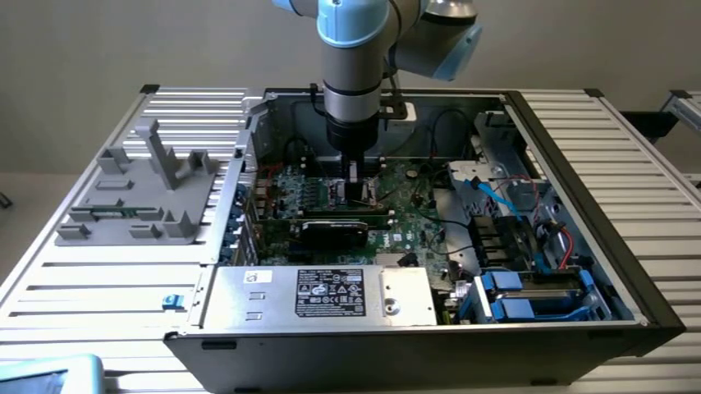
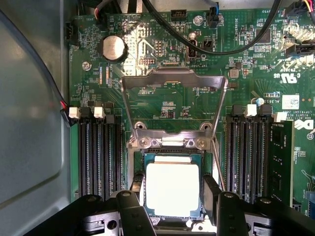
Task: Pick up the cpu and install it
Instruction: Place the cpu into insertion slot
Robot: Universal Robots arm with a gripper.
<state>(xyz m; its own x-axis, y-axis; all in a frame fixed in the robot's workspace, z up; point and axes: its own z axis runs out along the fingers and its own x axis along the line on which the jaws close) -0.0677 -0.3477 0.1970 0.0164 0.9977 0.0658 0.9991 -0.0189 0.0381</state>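
The cpu (image 2: 172, 190), a flat square chip with a bright silvery top, sits level between my gripper's (image 2: 175, 191) two black fingers (image 2: 139, 189), which press against its opposite edges. It lies right over the motherboard socket (image 2: 138, 162), within the socket's frame; I cannot tell whether it rests in it. The socket's metal load plate (image 2: 173, 81) is swung open behind it. In the exterior view my gripper (image 1: 359, 194) reaches straight down into the open computer case (image 1: 570, 156), over the green motherboard (image 1: 411, 215).
Black memory slots (image 2: 101, 152) flank the socket on both sides. Black cables (image 2: 197, 42) cross above the board, near a coin battery (image 2: 113, 47). A silver box with a black label (image 1: 318, 294) fills the case front. A grey fixture (image 1: 143, 193) stands at the exterior view's left.
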